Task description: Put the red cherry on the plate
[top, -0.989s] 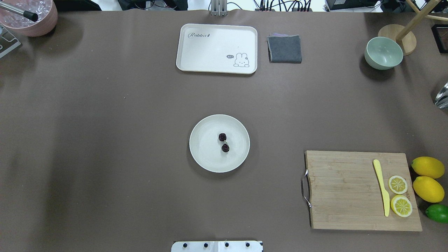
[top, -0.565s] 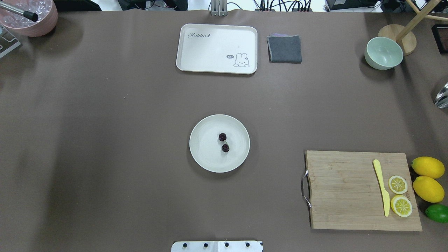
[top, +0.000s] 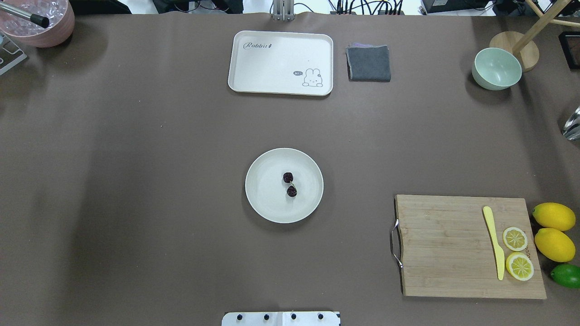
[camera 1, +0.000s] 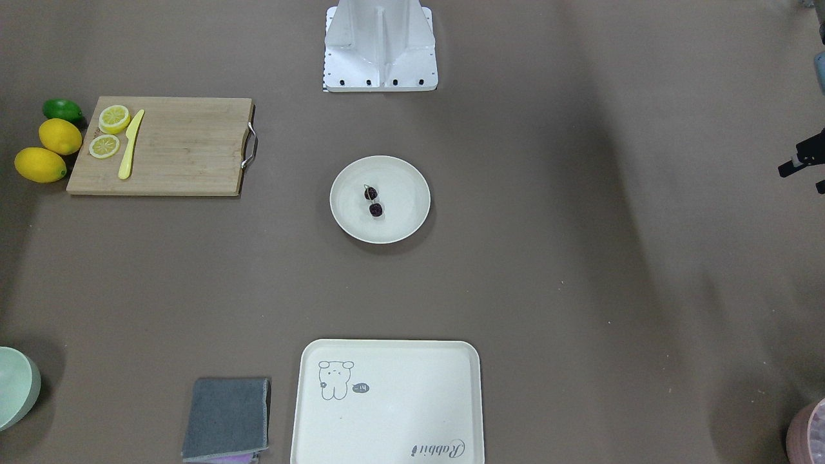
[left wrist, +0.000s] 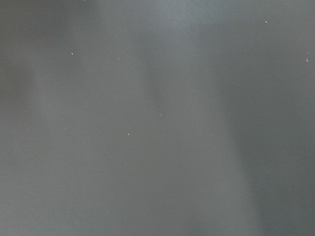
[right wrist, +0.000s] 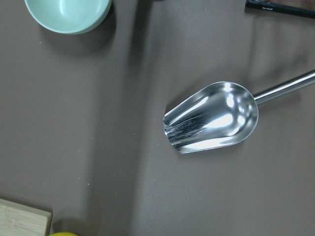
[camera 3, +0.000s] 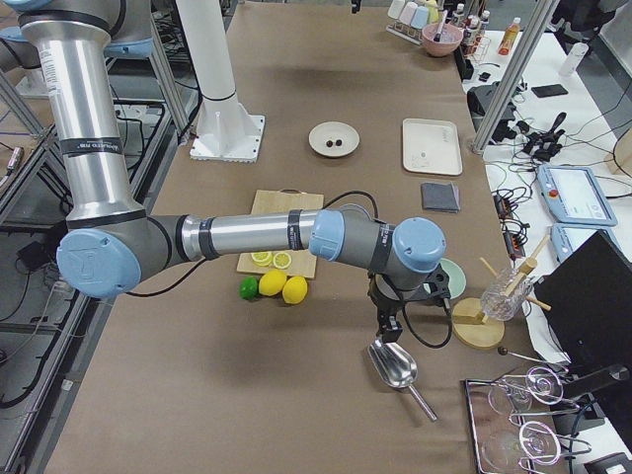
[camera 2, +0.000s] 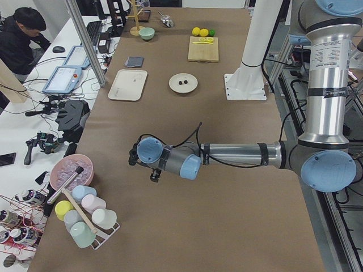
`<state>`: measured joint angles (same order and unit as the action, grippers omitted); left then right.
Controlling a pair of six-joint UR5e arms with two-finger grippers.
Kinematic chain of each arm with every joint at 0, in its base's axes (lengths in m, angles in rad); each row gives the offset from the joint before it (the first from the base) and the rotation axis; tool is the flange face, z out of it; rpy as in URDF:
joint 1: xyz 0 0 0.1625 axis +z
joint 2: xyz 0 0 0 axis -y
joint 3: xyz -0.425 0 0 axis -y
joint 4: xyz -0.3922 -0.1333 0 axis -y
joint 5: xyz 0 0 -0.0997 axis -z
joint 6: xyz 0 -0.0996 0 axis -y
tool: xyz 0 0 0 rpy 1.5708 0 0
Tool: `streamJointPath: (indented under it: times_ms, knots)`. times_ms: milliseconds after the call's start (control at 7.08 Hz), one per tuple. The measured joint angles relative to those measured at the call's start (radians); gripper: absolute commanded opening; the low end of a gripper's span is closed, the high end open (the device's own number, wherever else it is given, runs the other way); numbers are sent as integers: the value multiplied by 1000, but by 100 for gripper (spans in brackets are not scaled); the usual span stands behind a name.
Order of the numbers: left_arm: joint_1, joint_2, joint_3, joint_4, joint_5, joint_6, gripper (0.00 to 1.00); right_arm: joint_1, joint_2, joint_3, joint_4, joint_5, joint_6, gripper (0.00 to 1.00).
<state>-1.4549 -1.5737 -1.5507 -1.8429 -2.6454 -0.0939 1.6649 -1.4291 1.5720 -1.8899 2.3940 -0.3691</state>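
Note:
The red cherry [top: 290,184], two tiny dark maroon balls joined by thin stems, lies near the middle of the round cream plate [top: 265,192]. The front-facing view shows the same cherry [camera 1: 373,201] on the plate [camera 1: 405,209]. Neither gripper is near it. In the left side view my left gripper [camera 2: 153,174] hangs well above bare table far to the plate's left. My right gripper [camera 3: 384,322] hovers over a metal scoop [camera 3: 395,365] at the far right. Both grippers are open. Neither wrist view shows any fingers.
A cream rabbit tray [top: 281,62] and a folded grey cloth [top: 369,63] sit at the back. A pale green bowl [top: 496,69] stands back right. The cutting board [top: 444,246] carries a yellow knife and lemon slices, with lemons [top: 553,231] and a lime beside it. An ice bowl [top: 38,20] is back left.

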Motion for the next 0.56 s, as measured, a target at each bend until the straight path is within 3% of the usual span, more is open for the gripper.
streamJointPath:
  times_ms: [282,565]
  knots:
    - [-25,-46,-9,107,95,3,98,1,-79,104,-4,14,29,100]
    - [-62,-53,-36,134,131,4,98,1,-112,149,-4,8,36,100]
